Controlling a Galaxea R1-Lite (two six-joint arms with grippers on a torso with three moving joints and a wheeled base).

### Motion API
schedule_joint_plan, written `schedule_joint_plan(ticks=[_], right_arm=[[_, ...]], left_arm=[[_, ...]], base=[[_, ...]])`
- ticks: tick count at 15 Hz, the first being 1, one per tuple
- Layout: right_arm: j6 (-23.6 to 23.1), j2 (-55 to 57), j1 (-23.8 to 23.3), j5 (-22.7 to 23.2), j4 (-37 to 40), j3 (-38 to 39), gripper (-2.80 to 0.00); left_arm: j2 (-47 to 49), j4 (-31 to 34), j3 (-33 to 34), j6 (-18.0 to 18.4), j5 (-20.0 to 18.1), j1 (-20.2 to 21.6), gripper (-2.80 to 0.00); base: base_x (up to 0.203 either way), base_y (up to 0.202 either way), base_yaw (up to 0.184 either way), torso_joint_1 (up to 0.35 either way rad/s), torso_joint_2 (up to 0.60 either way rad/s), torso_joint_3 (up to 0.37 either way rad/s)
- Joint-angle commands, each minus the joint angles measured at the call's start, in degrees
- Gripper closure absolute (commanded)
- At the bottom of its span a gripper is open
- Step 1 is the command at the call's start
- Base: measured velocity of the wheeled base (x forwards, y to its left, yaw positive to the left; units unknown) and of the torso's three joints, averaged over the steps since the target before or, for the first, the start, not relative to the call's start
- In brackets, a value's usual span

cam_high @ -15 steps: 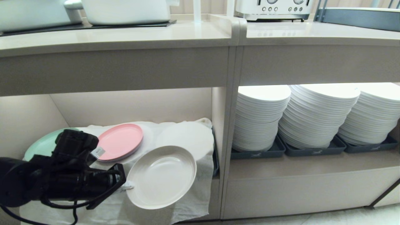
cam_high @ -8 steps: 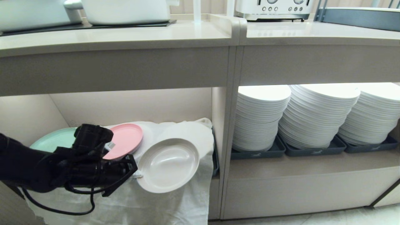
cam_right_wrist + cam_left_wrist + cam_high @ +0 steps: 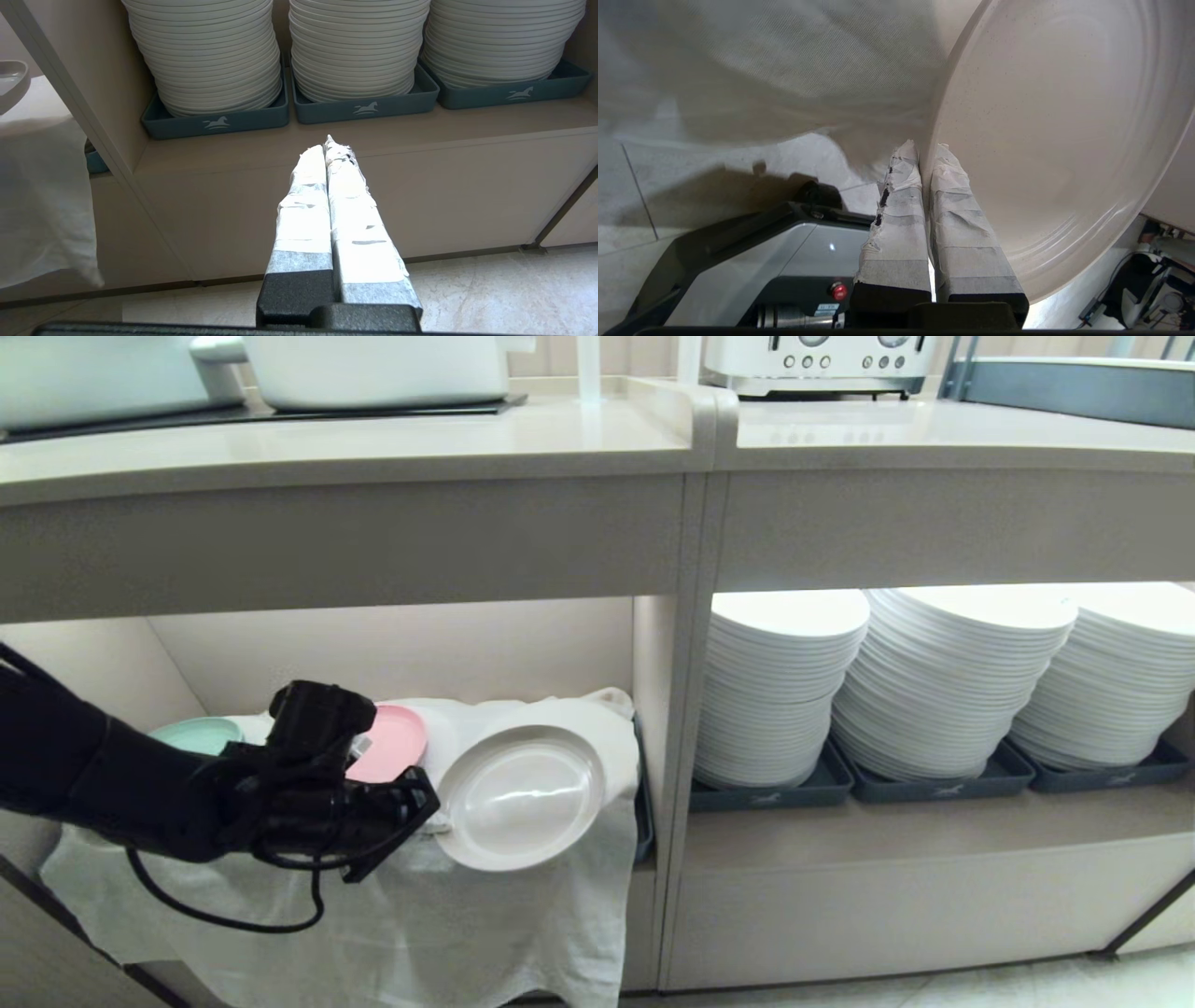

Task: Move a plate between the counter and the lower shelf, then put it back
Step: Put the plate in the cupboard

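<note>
1. over the last second the left gripper [image 3: 431, 821] carried the plate [image 3: 523, 798] inward and to the right at about the same height, to a spot over the draped cloth [image 3: 411, 933] at the bay's right side; the plate's face, which had been tipped steeply toward the camera, now sat flatter.
2. the fingers [image 3: 896, 219] were clamped on the plate's near rim, one taped pad on each side of the edge, as the left wrist view showed clearly.
3. judged from this, the shelf leg of the task was close to its set-down: the plate hung just above the cloth, though whether its far edge already touched the fabric could not be told from the head view.
4. the plate was matte cream, round, with a low upright rim and a faint sheen in its shallow well.
5. the cloth was thin, gauzy and wrinkled, hanging over the shelf front and humped over round shapes beneath.
6. a pink plate [image 3: 392, 751] and a mint-green plate [image 3: 198, 733] lay further left on it, partly hidden by the arm.
7. the table [image 3: 373, 443] above was smooth pale beige with a thick front edge.
8. the right gripper [image 3: 327, 154] stayed parked, fingers pressed together on nothing, facing the stacked white plates [image 3: 359, 46].
</note>
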Motion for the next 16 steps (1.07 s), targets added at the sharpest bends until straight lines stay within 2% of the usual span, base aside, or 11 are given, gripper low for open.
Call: schedule_joint_plan(ticks=[1, 10, 13, 16], right_arm=[[0.0, 0.1, 0.0, 0.0, 0.0, 0.0, 0.00], [0.0, 0.0, 0.1, 0.0, 0.0, 0.0, 0.00], [0.0, 0.0, 0.0, 0.0, 0.0, 0.0, 0.00], [0.0, 0.0, 0.0, 0.0, 0.0, 0.0, 0.00]], left_arm=[[1.7, 0.0, -2.0, -0.3, 0.0, -0.3, 0.00], [8.3, 0.2, -9.4, -0.4, 0.4, -1.1, 0.00], [10.2, 2.0, -12.4, -0.4, 0.5, -0.9, 0.00], [12.8, 3.0, -16.1, -2.4, 2.2, -1.0, 0.00]], base=[[0.000, 0.000, 0.000, 0.000, 0.00, 0.000], [0.000, 0.000, 0.000, 0.000, 0.00, 0.000], [0.000, 0.000, 0.000, 0.000, 0.00, 0.000], [0.000, 0.000, 0.000, 0.000, 0.00, 0.000]])
